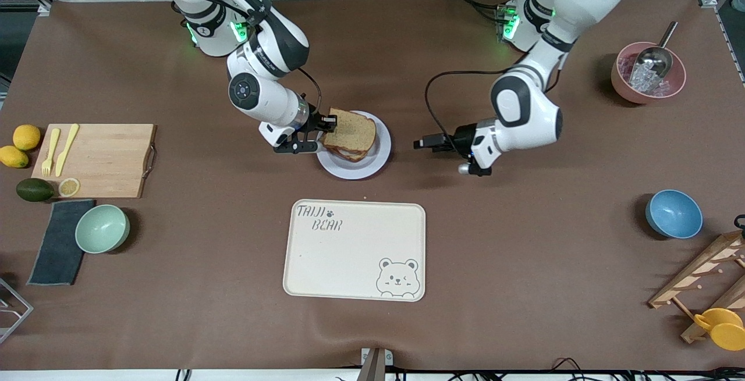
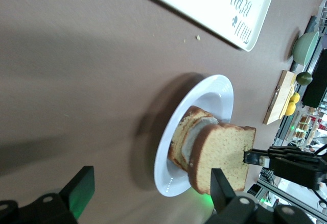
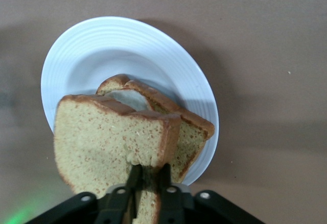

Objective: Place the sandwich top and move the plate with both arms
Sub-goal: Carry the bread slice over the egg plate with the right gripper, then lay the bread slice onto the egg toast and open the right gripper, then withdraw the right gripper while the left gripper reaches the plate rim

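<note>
the sandwich top (image 1: 350, 131) is held up over the plate (image 1: 378, 157), just above the egg bread (image 3: 189, 132) lying on it, and the plate sits farther from the front camera than the bear tray (image 1: 355, 250). the right gripper (image 1: 329, 120) pinches the slice's edge tight between its fingers. the left gripper (image 1: 420, 143) hangs wide open over the bare table beside the plate, holding nothing.

the plate (image 1: 379, 154) lies mid-desk (image 1: 233, 311), farther from the front camera than the tray (image 1: 326, 264). the sandwich top (image 1: 351, 131) sits over the lower slice (image 1: 349, 154) on the plate, clamped by the right tool (image 1: 329, 120). the left tool (image 1: 420, 143) is beside the plate, toward the left arm's end.
</note>
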